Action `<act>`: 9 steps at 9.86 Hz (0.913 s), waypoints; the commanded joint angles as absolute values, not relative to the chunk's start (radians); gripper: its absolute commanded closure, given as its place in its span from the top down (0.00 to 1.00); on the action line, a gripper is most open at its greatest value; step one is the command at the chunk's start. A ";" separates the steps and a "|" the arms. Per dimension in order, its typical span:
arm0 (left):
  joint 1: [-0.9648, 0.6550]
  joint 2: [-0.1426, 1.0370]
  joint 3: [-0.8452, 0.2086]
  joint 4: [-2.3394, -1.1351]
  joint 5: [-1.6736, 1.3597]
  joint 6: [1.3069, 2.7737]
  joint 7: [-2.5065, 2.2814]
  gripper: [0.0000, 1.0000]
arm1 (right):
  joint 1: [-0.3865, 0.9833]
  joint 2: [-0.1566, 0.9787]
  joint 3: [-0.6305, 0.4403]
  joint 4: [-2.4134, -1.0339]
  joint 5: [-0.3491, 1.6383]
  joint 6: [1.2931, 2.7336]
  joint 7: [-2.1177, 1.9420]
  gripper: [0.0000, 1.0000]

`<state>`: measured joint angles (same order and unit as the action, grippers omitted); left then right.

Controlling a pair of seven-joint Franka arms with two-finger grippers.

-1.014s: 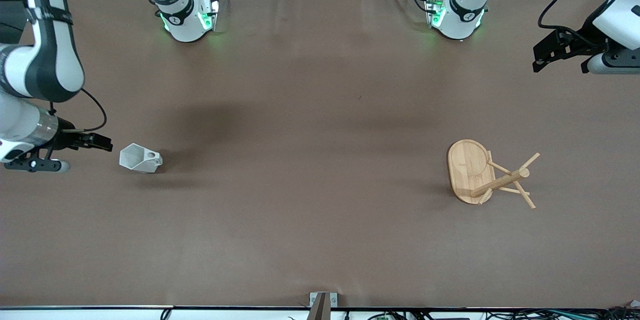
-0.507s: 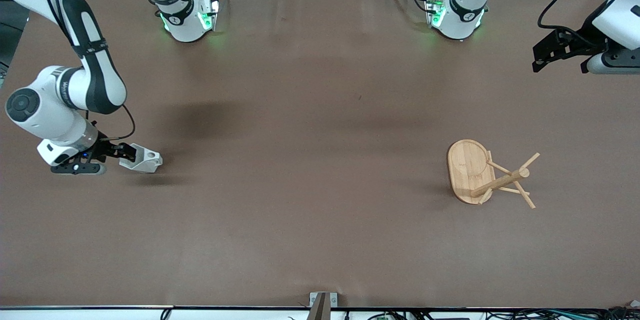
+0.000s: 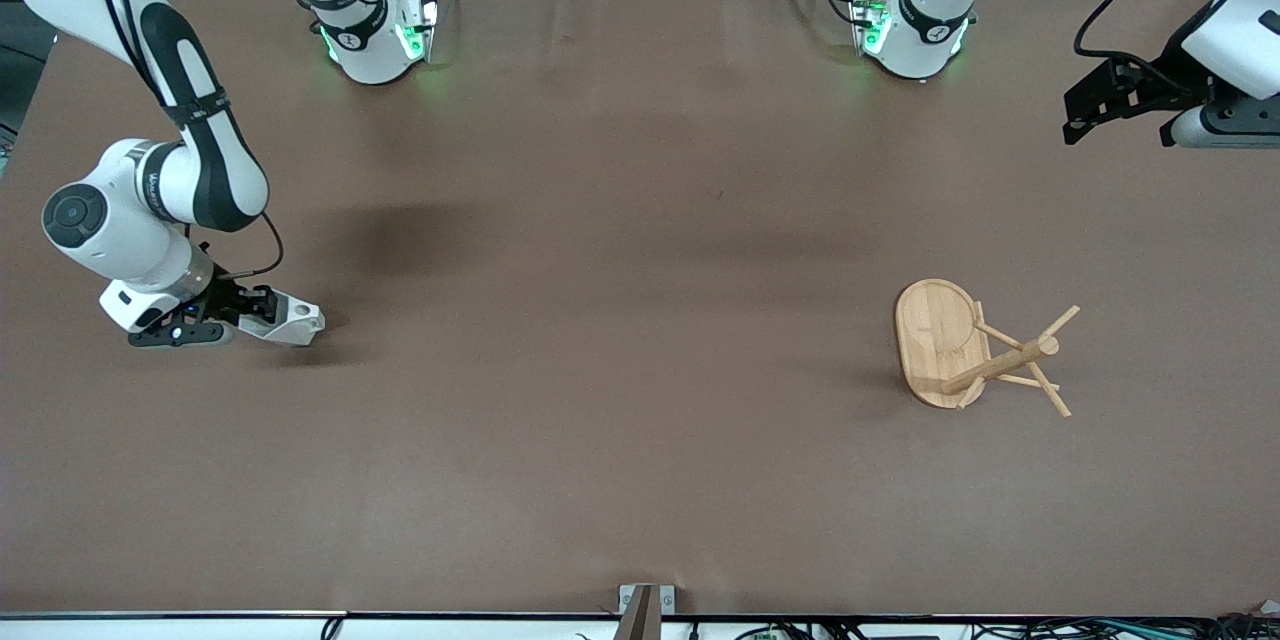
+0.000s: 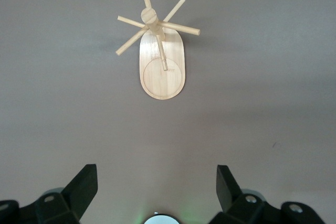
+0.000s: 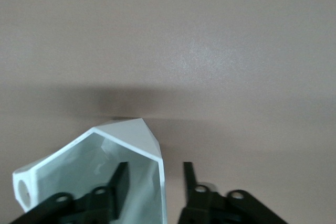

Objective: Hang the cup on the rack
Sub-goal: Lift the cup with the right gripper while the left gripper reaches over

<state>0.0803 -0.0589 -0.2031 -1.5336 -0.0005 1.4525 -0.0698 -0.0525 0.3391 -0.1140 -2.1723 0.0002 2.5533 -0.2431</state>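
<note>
Brown table: right gripper straddles cup wall; left gripper spread

A wide brown matte table fills the view; a small grey metal bracket, perhaps a clamp, sits at its nearest edge.

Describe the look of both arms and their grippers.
Both arms are glossy white with black joint bands and black cables along them; their bases glow green. The right gripper is black with slim jaws below a grey wrist cuff. The left gripper is black too, with broad angular fingers.
</note>
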 commanded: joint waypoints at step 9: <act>0.083 -0.051 -0.207 -1.555 -0.014 1.440 -0.055 1.00 | 0.027 0.218 -0.095 -1.871 0.238 1.881 -0.218 0.01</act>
<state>0.0798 -0.0589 -0.2038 -1.5338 -0.0006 1.4524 -0.0692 -0.0176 0.2291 -0.0822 -1.9595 0.1546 2.0294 -0.2392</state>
